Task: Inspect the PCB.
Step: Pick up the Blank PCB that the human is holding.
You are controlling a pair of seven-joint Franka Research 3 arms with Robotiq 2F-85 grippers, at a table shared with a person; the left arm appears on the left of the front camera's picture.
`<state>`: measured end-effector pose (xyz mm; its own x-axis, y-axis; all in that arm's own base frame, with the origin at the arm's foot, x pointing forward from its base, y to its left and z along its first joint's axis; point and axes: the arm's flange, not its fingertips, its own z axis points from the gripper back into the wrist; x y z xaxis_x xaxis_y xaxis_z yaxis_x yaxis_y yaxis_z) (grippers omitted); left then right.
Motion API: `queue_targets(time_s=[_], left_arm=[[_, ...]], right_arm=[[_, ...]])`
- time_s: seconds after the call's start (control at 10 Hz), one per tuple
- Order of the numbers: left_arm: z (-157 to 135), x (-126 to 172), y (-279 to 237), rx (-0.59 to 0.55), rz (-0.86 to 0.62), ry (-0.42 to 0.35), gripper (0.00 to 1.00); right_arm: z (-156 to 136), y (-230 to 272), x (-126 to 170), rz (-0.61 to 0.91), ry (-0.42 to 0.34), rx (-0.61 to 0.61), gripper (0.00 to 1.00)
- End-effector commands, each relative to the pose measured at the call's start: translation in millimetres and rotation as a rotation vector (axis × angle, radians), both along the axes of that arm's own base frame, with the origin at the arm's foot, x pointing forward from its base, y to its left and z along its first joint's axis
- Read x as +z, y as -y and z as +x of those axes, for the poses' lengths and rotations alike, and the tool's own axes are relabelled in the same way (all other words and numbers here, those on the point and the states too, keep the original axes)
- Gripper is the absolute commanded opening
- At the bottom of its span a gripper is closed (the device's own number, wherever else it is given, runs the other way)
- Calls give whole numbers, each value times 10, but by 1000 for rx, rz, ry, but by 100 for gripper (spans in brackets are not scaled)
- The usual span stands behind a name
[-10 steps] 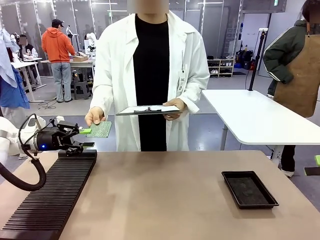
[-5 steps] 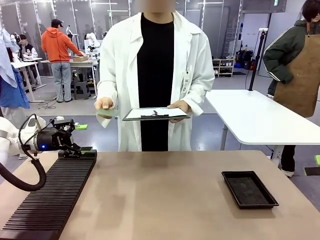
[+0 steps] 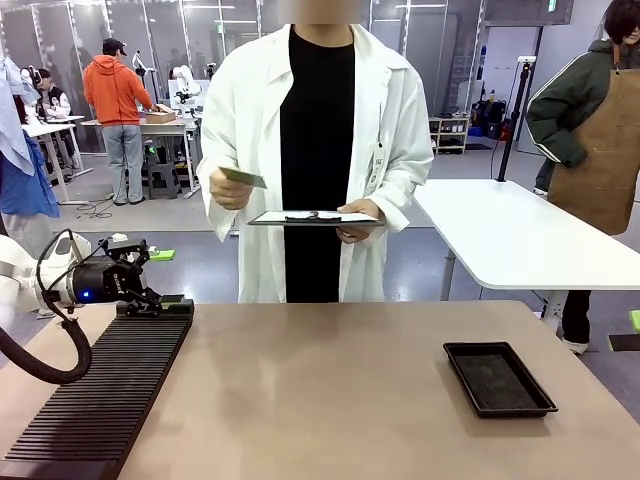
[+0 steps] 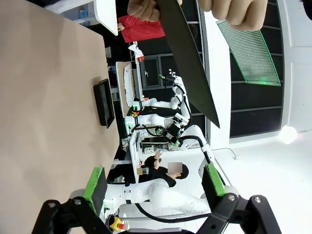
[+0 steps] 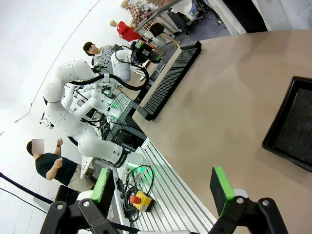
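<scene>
While the person across the desk (image 3: 330, 390) holds the PCB (image 3: 243, 178) at chest height in one hand (image 3: 228, 190), a clipboard (image 3: 315, 217) lies level in the other hand (image 3: 355, 212), just beside and below it. The left end effector (image 3: 160, 278) hangs at the desk's far left, fingers apart on nothing, just above the far end of a black slotted rack (image 3: 100, 400). A black tray (image 3: 498, 378) sits near the right edge, its dark floor in full sight. Open desk lies between rack and tray.

From the left wrist, the left end effector (image 4: 153, 181) has its green pads wide apart. The PCB (image 4: 248, 51) is well beyond them, pinched at one edge by the hand (image 4: 239, 12). The clipboard (image 4: 187, 58) crosses between PCB and desk (image 4: 48, 97). The tray (image 4: 104, 102) shows small, farther off.

From the right wrist, the right end effector (image 5: 161, 190) is spread too, gripping nothing, over the desk's (image 5: 229, 112) edge. The tray (image 5: 292, 126) lies ahead at picture right, and the rack (image 5: 168, 80) at the far side.
</scene>
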<state>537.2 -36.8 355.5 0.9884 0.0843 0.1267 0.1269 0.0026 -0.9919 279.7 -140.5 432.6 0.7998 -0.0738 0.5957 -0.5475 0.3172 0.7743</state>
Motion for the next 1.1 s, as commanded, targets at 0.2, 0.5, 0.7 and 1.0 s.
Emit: queue_targets(time_s=[0.2,0.5,0.7,1.0], left_arm=[[8,10,5,0,2,3,100],[8,10,5,0,2,3,100],[0,0,0,0,0,0,100],[-318,420,-473,-32,22,7,100]], right_arm=[[11,17,18,3,21,1,100],[11,17,18,3,21,1,100],[11,17,18,3,21,1,100],[11,17,18,3,21,1,100]])
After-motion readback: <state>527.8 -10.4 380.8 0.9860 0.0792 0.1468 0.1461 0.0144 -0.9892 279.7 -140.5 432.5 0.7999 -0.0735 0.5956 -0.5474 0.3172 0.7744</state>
